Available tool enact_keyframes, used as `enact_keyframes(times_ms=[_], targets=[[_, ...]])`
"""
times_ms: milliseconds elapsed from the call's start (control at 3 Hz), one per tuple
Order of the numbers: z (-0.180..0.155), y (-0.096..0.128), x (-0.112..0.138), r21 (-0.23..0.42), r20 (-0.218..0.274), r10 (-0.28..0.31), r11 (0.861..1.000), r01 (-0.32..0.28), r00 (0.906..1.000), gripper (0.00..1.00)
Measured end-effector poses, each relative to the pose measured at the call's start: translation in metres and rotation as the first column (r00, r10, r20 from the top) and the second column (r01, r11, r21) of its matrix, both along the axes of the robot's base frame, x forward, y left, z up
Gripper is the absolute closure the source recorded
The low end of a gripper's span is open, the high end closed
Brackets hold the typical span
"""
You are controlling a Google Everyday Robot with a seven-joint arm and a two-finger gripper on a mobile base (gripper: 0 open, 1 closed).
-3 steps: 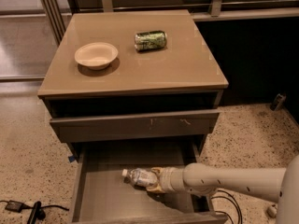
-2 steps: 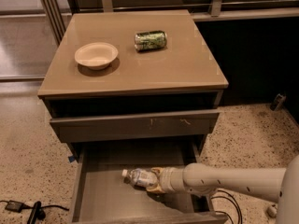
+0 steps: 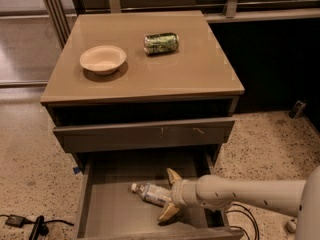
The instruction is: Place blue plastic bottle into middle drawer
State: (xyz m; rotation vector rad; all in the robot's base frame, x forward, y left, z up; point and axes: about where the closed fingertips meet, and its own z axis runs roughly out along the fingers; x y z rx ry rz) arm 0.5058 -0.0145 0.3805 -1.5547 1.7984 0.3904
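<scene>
Jaws stand spread wide on the gripper [image 3: 167, 194], low inside the open drawer [image 3: 107, 211]. Between them the bottle [image 3: 149, 192] lies on its side, cap pointing away from the wrist. Behind them the pale arm [image 3: 250, 194] stretches back level, out over the drawer's side wall.

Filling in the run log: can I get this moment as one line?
gripper: open, low inside open drawer | blue plastic bottle: lying in drawer, one end between the jaws
</scene>
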Motion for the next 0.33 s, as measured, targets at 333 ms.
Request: enact_keyframes(times_ms=[333], targets=[[0.0, 0.0, 0.0, 0.0, 0.0, 0.0, 1.0, 0.0, 1.0, 0.0]])
